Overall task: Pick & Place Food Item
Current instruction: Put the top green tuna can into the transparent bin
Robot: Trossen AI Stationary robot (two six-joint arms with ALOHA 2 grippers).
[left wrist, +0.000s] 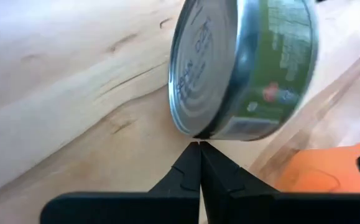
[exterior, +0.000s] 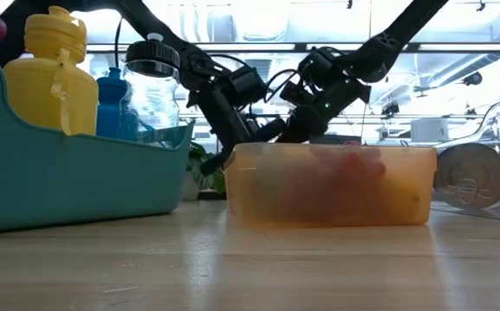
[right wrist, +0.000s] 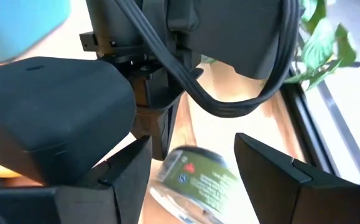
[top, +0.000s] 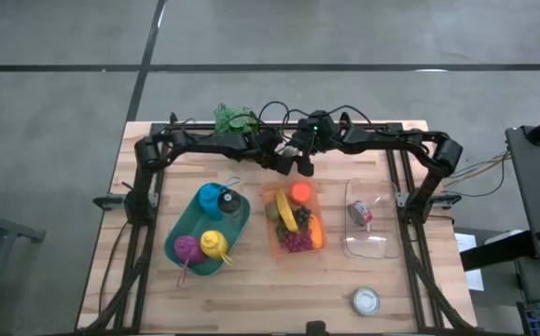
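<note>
The wooden table carried, from left to right, a teal tray of bottles, an orange food container filled with fruit, a clear container holding a red item, and a lone can near the front edge. Both dark arms reached inward and met near the table's rear centre, just behind the orange food container, with a leafy green item at the rear edge beside them. The task's thing there appeared to be a green-labelled tin, lying on its side on the wood close to the orange food container. The step in hand was judged to be the approach to a grasp, with nothing yet lifted. The right gripper hung above the tin with its fingers spread, one on either side and neither touching it; the next move would call for a descent until the fingers straddled the tin, then a closing across its body. The left gripper sat low beside the tin with its fingers pressed together and empty, their tips just short of the tin's rim, perhaps steadying it against rolling. The round, smooth tin could roll or slip when squeezed.
</note>
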